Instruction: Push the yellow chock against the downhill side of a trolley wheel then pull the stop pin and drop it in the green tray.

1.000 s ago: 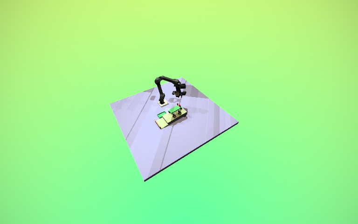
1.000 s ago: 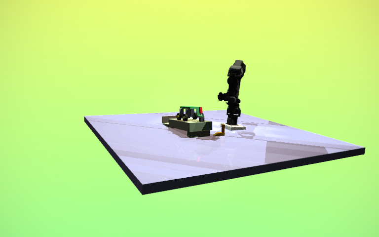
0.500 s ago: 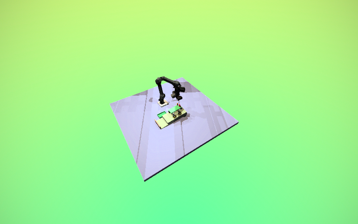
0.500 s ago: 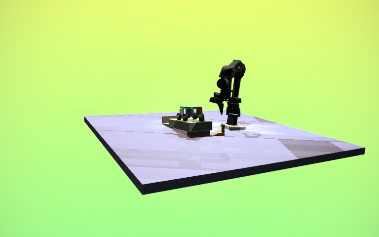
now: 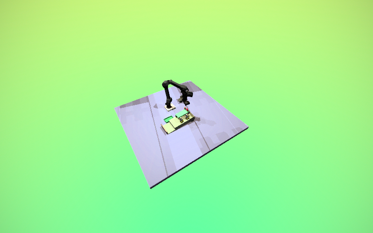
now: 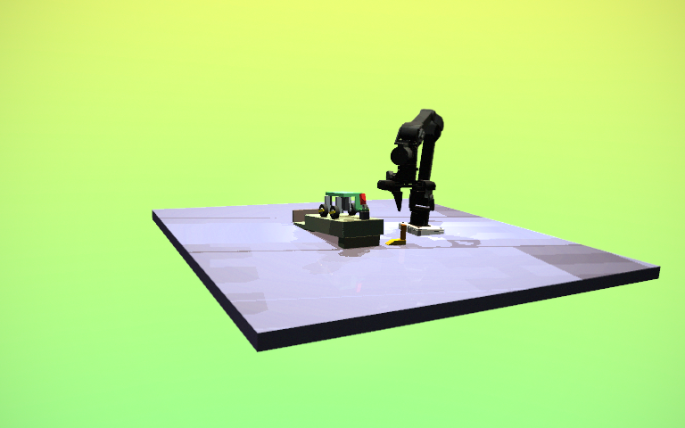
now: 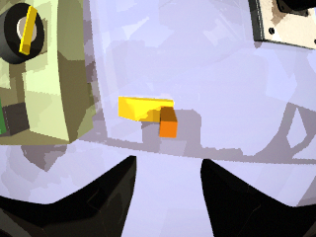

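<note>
The yellow chock [image 7: 145, 107] [image 6: 395, 242] with its orange handle [image 7: 169, 124] [image 6: 402, 231] lies on the table beside the ramp's tall end, apart from the trolley. The trolley [image 6: 343, 201] [image 5: 182, 115] with its green top stands on the ramp [image 6: 353, 226] [image 5: 172, 124] [image 7: 66, 59]. One of its black and yellow wheels [image 7: 23, 34] shows in the wrist view. The red-headed stop pin [image 6: 362, 199] [image 5: 187, 108] stands at its uphill end. My gripper [image 7: 169, 164] [image 6: 398, 205] [image 5: 186, 103] hangs above the chock, fingers apart with nothing between them.
The green tray [image 5: 167, 119] lies on the table next to the ramp, on the arm's side. The arm's base plate [image 6: 421, 229] [image 5: 170, 107] [image 7: 290, 0] stands close behind the chock.
</note>
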